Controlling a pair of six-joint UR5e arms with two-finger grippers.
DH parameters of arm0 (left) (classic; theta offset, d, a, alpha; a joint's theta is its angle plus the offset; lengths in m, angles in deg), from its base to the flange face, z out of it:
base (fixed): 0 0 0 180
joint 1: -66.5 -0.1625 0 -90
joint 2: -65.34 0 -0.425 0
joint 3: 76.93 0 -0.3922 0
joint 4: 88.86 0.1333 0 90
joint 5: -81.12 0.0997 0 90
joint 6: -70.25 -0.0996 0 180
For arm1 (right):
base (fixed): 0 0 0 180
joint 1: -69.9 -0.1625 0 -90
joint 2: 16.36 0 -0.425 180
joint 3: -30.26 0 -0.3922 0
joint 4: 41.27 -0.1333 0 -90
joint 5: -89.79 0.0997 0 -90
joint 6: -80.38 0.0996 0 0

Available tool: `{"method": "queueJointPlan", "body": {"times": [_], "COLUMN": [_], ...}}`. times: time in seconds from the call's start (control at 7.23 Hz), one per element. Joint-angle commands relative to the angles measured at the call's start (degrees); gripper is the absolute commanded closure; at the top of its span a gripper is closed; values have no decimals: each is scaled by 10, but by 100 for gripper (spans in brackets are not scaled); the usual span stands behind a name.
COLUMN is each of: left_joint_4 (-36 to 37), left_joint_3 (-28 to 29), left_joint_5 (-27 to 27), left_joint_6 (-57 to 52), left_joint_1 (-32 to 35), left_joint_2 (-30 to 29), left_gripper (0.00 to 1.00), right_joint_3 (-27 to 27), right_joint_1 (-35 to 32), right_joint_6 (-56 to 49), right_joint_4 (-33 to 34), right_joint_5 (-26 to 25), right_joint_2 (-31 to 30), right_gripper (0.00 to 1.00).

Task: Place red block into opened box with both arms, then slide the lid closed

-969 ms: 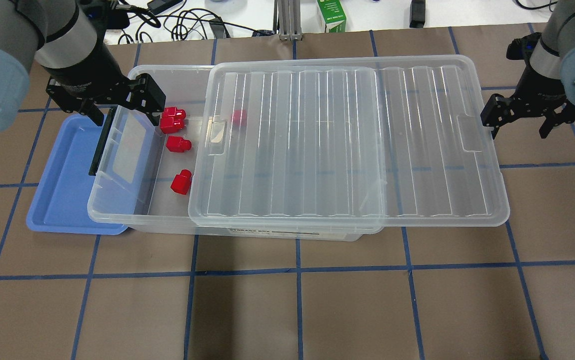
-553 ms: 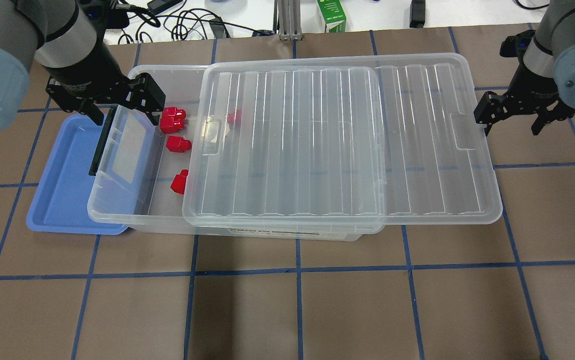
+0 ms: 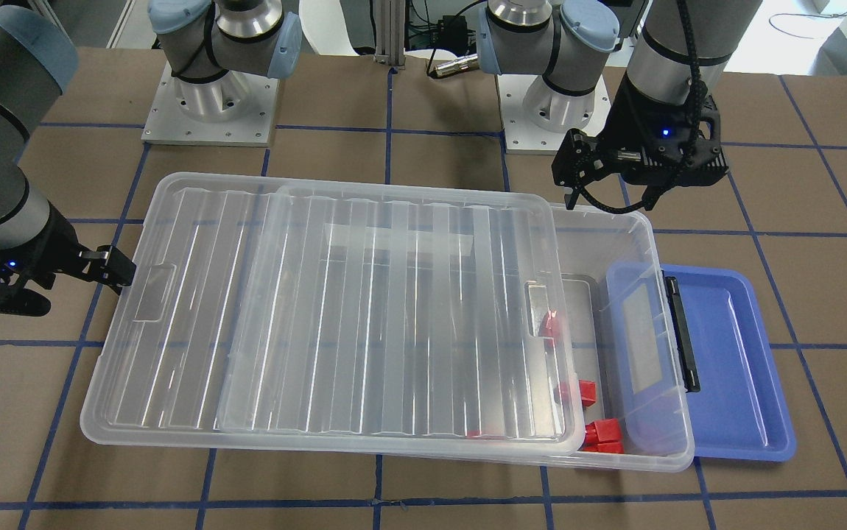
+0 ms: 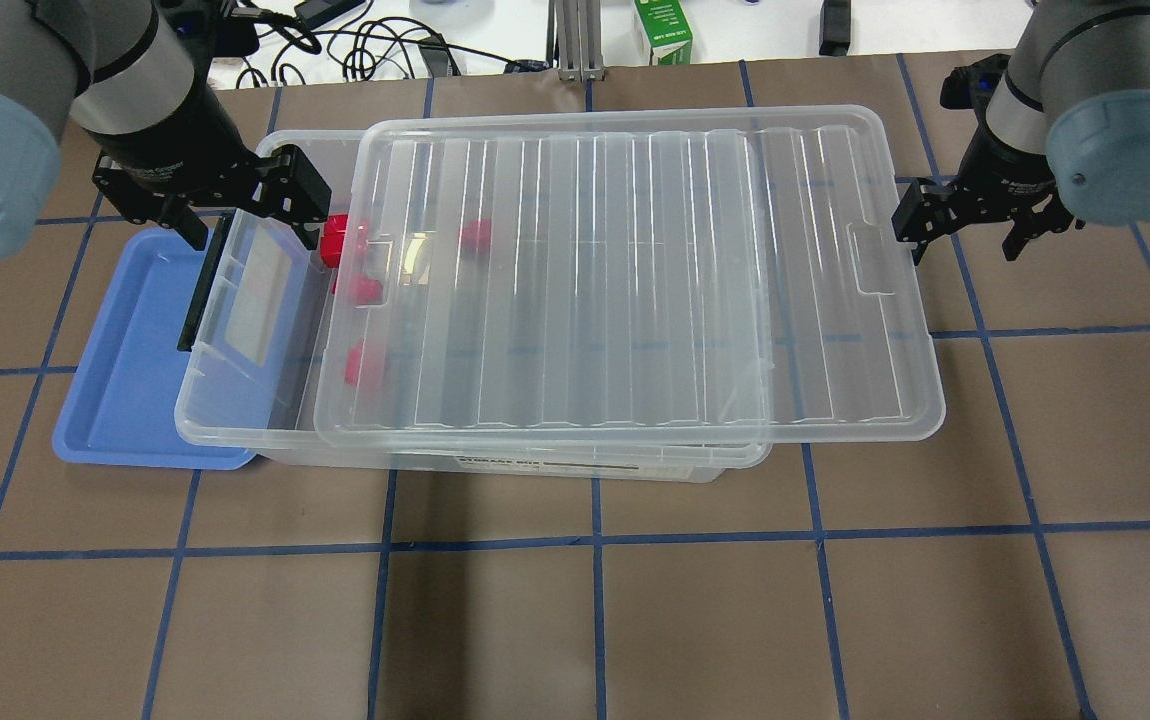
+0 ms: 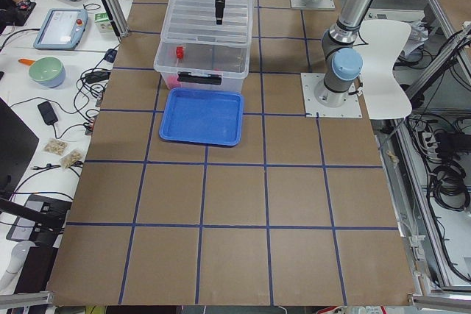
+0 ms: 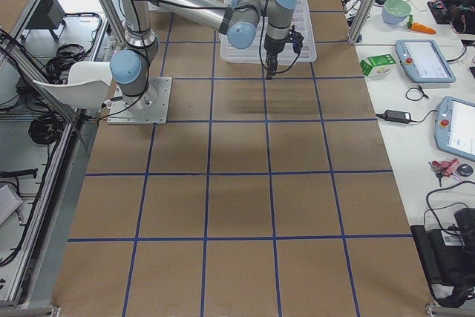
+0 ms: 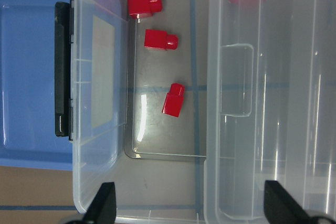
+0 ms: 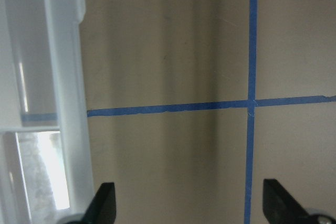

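The clear box (image 4: 235, 432) lies across the table with its black bar (image 4: 197, 292) at the left end. On top rests the ribbed lid (image 4: 635, 270), which overhangs the box's right end and leaves a strip open at the left. Several red blocks (image 7: 160, 39) lie on the box floor; most show in the gap, one blurs under the lid. My left gripper (image 4: 245, 205) hangs open over the box's back left corner, holding nothing. My right gripper (image 4: 965, 228) is open, one finger against the lid's right short edge (image 3: 140, 276).
A blue tray (image 4: 125, 350) sits at the left, and the box's end overlaps it. A green carton (image 4: 663, 30) and cables lie beyond the table's back edge. Brown mat with blue tape lines spreads in front of the box.
The lid has slid left over the box, covering more of the red blocks. My right gripper moved left with it at its edge. The left arm stayed put.
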Motion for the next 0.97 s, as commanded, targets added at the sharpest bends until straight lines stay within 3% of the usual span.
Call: {"method": "queueJointPlan", "body": {"times": [0.0, 0.83], "left_joint_4": [0, 0], "left_joint_3": [0, 0], "left_joint_5": [0, 1], "left_joint_6": [0, -1], "left_joint_1": [0, 0], "left_joint_2": [0, 1], "left_gripper": [0, 0], "right_joint_3": [0, 6], "right_joint_1": [-27, -49], "right_joint_6": [5, 9], "right_joint_4": [8, 21], "right_joint_5": [1, 19], "right_joint_2": [6, 8], "right_gripper": [0, 0]}}
